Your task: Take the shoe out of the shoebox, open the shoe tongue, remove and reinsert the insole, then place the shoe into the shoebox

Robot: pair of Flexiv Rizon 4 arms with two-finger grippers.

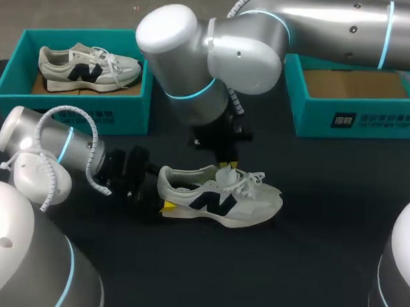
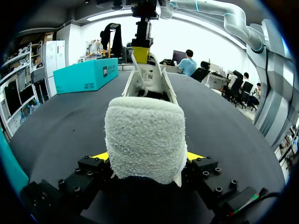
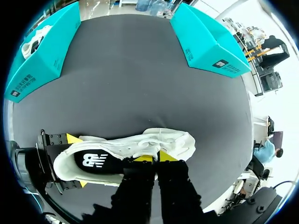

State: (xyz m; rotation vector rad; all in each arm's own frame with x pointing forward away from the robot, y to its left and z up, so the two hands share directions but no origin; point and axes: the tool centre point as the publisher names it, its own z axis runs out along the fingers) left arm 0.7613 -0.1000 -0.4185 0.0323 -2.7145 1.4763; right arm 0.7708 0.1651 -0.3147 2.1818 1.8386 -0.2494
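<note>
Left gripper: clamped on the heel of the shoe, one yellow tip pressed at each side, with the padded collar standing up between them. Judged as an anchor grip, so that the shoe does not slide or tip while worked on from above.

Right gripper: set from above on the middle of the shoe, yellow tips nearly together and pinched on the tongue. In the left wrist view, tongue lifted upright with its label facing the heel, and the mouth of the shoe open below it. Probably held so to uncover the insole. Insole itself visible inside in the right wrist view, black with a white logo, and in place.

Shoe standing on its sole on the black table, heel toward the left arm, toe toward the right side, laces loose over the front. Apart from both boxes, roughly between them and nearer to the robot.

Further out: left shoebox with a second shoe lying inside. Right shoebox with only its brown bottom showing, partly hidden by the right arm.
</note>
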